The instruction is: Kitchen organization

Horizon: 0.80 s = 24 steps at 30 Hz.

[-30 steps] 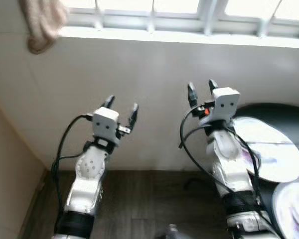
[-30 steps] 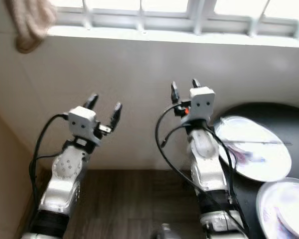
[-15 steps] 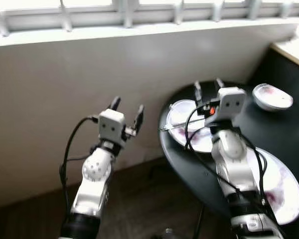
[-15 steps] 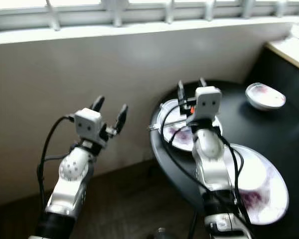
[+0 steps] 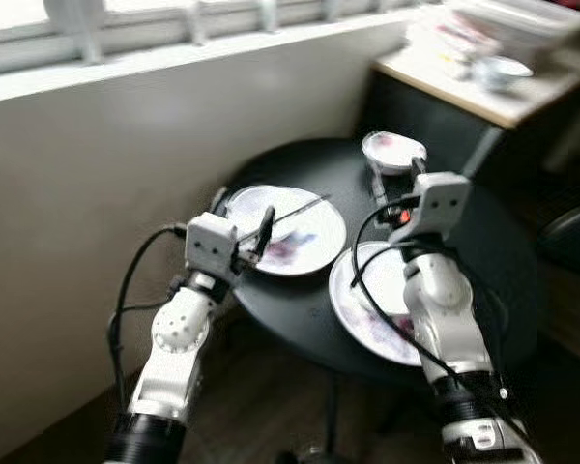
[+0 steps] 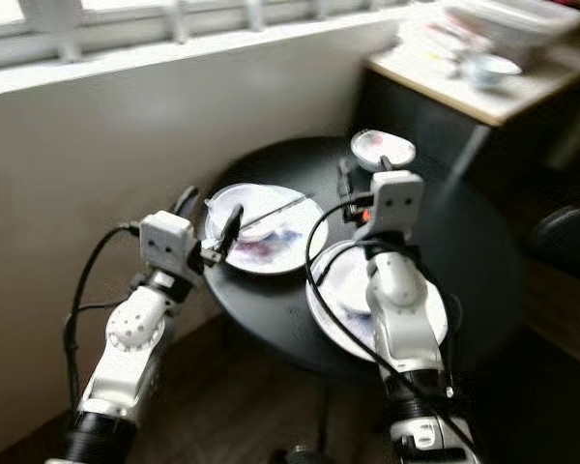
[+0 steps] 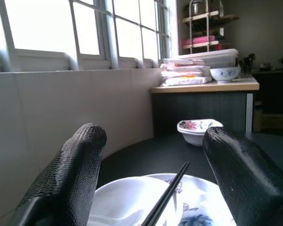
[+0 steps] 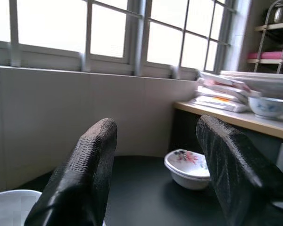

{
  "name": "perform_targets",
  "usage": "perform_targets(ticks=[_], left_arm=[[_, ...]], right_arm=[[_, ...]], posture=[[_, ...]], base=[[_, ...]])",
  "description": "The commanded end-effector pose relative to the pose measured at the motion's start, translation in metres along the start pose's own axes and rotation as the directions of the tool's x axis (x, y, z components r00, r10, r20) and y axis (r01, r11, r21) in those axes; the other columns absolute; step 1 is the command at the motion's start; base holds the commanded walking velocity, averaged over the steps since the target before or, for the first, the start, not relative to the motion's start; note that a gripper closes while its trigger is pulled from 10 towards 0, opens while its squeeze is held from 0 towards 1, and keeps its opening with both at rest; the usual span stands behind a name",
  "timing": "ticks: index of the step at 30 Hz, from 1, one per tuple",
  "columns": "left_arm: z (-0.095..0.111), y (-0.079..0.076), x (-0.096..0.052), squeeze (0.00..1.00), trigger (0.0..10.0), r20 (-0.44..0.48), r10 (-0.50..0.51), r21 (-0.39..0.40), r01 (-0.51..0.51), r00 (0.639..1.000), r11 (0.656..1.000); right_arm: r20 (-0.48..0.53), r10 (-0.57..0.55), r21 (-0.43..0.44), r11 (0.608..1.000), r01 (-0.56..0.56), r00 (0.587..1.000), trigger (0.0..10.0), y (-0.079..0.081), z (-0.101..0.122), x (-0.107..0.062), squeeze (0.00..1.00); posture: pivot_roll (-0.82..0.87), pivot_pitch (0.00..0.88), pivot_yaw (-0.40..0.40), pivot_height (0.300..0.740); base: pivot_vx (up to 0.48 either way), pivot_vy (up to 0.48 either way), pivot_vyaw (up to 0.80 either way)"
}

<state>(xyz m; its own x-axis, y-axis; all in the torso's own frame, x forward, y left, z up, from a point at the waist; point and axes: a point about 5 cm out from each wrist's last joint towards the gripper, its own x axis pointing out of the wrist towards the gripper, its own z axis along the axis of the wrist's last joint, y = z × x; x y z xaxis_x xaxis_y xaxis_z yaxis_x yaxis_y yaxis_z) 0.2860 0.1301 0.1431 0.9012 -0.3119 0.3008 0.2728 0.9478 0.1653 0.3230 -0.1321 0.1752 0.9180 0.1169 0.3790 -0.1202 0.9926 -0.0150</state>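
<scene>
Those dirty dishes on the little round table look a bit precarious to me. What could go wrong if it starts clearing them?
The chopsticks lie loose across the plate and could roll off if it is tilted. That plate sits near the black table edge by the open left gripper, so a bump might push it off. The right gripper, also open, hangs well above and short of the small bowl.

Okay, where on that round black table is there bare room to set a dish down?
The round black table looks bare on its right side, between the small floral bowl and the near white plate. The left is crowded: the white plate with chopsticks sits beside the near plate.
</scene>
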Motion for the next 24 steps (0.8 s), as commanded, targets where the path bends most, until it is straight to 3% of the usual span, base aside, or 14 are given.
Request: perform_targets(ticks=[1, 9, 13, 14, 16, 22, 24], left_arm=[[0.002, -0.005, 0.002, 0.0, 10.0, 0.009, -0.015, -0.008, 0.015, 1.0, 1.0], [0.002, -0.005, 0.002, 0.0, 10.0, 0.005, -0.017, -0.003, 0.017, 1.0, 1.0], [0.001, -0.005, 0.002, 0.0, 10.0, 0.003, -0.015, -0.003, 0.015, 1.0, 1.0], [0.001, -0.005, 0.002, 0.0, 10.0, 0.001, -0.015, -0.003, 0.015, 1.0, 1.0], [0.001, -0.004, 0.002, 0.0, 10.0, -0.001, -0.015, -0.001, 0.015, 1.0, 1.0], [-0.001, -0.003, 0.0, 0.0, 10.0, -0.01, -0.012, 0.001, 0.012, 1.0, 1.0], [-0.002, -0.004, 0.0, 0.0, 10.0, -0.015, -0.013, 0.001, 0.013, 1.0, 1.0]], right_arm=[[-0.007, -0.019, -0.014, 1.0, 0.019, 1.0, 10.0, -0.005, 0.0, 0.0, 0.0], [-0.064, -0.025, -0.012, 1.0, 0.024, 0.998, 10.0, -0.006, -0.007, -0.001, 0.0], [-0.154, -0.004, 0.03, 1.0, 0.008, 0.988, 10.0, -0.006, -0.018, -0.004, 0.0], [-0.219, 0.001, 0.089, 0.996, 0.019, 0.976, 10.0, -0.006, -0.026, -0.007, 0.0], [-0.266, -0.026, 0.128, 0.99, 0.063, 0.964, 10.0, -0.012, -0.031, -0.011, 0.0], [-0.377, -0.144, 0.115, 0.973, 0.2, 0.915, 10.0, -0.029, -0.043, -0.026, 0.0], [-0.458, -0.136, 0.129, 0.967, 0.217, 0.878, 10.0, -0.031, -0.051, -0.036, 0.0]], posture=[[-0.01, 0.0, -0.062, 0.74], [-0.01, 0.0, -0.06, 0.74], [-0.01, 0.0, -0.059, 0.74], [-0.01, 0.0, -0.059, 0.74], [-0.01, 0.0, -0.06, 0.74], [-0.02, 0.0, -0.062, 0.74], [-0.02, 0.0, -0.062, 0.74]], base=[[0.0, 0.0, -0.8], [0.0, 0.0, -0.1], [0.0, 0.0, 0.0], [0.0, 0.0, 0.0], [0.0, 0.0, 0.0], [0.0, 0.0, 0.0], [0.0, 0.0, 0.0]])
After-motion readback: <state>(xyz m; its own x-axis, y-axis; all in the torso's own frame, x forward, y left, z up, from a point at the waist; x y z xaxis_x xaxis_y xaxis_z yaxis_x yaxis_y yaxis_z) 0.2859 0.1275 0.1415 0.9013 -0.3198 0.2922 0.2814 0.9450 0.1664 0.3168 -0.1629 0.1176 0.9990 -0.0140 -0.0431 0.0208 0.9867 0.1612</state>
